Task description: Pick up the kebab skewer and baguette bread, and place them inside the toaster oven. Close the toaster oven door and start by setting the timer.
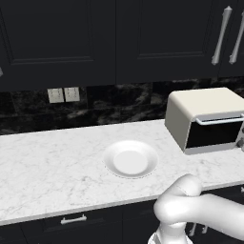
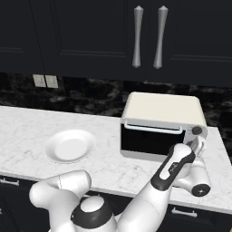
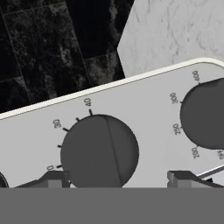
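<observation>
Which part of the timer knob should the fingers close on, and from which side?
Grip the round rim of the timer knob, head-on to the control panel. It protrudes as a dark disc with a ridge across its face; the gripper already straddles it, one finger at each edge.

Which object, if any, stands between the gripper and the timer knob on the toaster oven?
Nothing visible does. In the hand view the gripper sits directly at the timer knob, one fingertip on each side, with no object between them. The toaster oven door is closed.
</observation>
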